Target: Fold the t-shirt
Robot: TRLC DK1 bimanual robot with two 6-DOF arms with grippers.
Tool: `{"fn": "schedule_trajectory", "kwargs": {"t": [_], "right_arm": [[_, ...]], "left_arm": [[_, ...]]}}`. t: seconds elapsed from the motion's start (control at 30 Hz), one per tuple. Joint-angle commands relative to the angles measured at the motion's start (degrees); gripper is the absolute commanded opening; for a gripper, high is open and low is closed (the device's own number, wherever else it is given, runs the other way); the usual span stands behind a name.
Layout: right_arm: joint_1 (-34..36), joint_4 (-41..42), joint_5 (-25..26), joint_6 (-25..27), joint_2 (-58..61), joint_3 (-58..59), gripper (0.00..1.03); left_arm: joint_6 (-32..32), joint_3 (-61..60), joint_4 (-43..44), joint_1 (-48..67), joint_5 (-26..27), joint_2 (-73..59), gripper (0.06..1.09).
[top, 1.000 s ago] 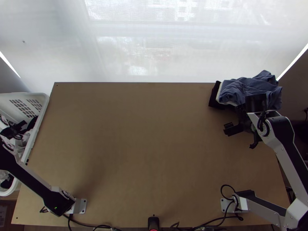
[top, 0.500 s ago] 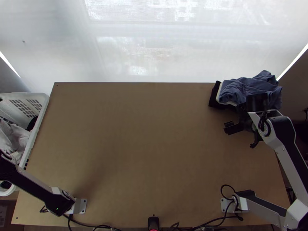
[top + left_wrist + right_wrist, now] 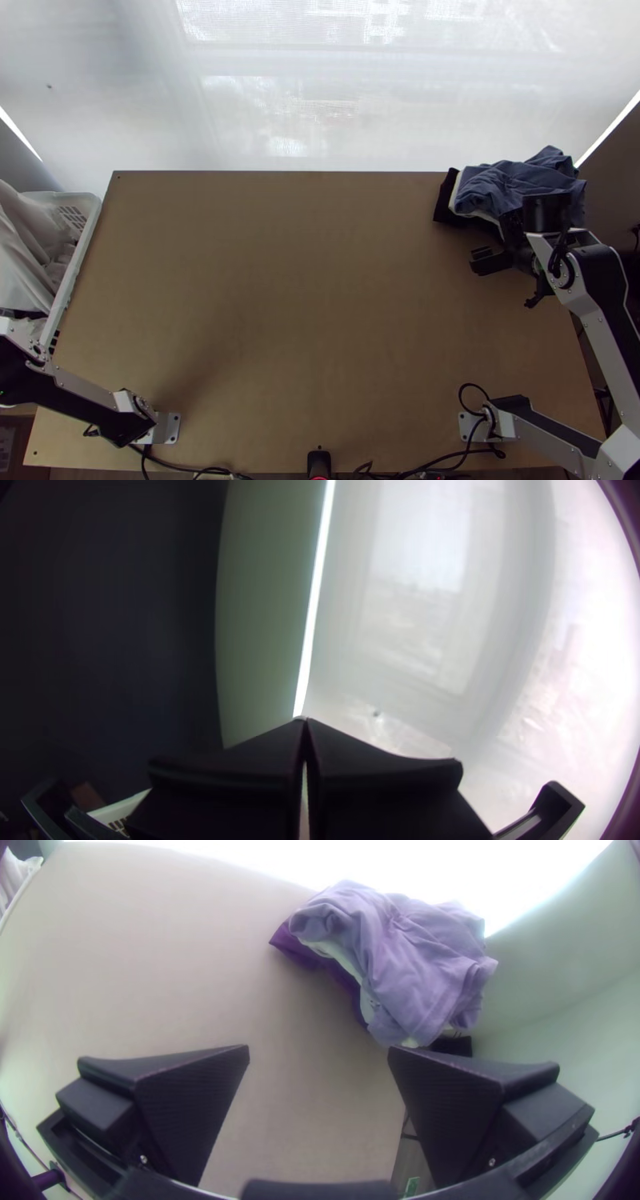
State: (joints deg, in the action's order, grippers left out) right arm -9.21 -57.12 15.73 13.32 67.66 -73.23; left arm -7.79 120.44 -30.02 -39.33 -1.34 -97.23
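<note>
White cloth (image 3: 22, 248) rises from basket (image 3: 78, 264) | left end effector (image 3: 303, 720): closed, apparently on it | right end effector (image 3: 319, 1048): wide open, empty | spreading awaits.

My right fingers (image 3: 460, 1107) look ridged, the surface (image 3: 320, 304) smooth wood, the clothes (image 3: 512, 182) matt cloth (creased, I note), the basket (image 3: 78, 260) plastic.
</note>
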Motion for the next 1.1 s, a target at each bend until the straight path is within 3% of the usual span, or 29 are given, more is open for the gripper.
{"fn": "schedule_trajectory", "kwargs": {"t": [0.0,0.4,0.57,0.8,1.07], "right_arm": [[0.5,0.0,-0.1,-0.5,-2.4,1.2,0.97],[1.1,-0.6,0.1,-0.3,-8.6,5.8,0.97],[2.0,-0.4,0.1,-0.4,-9.9,5.3,0.97],[4.3,-0.5,0.0,-0.7,-10.4,5.6,0.97],[6.0,-0.3,0.0,-1.2,-10.4,5.3,0.97]], "left_arm": [[-1.7,4.8,3.4,9.3,-0.1,7.3,0.09],[-1.5,9.2,12.1,31.6,-0.8,12.7,0.09],[-1.2,8.8,10.6,46.4,-0.9,12.9,0.09],[-1.2,4.8,7.5,70.6,-7.5,11.4,0.09],[-1.1,-5.4,7.3,89.3,-9.1,7.9,0.09]]}}
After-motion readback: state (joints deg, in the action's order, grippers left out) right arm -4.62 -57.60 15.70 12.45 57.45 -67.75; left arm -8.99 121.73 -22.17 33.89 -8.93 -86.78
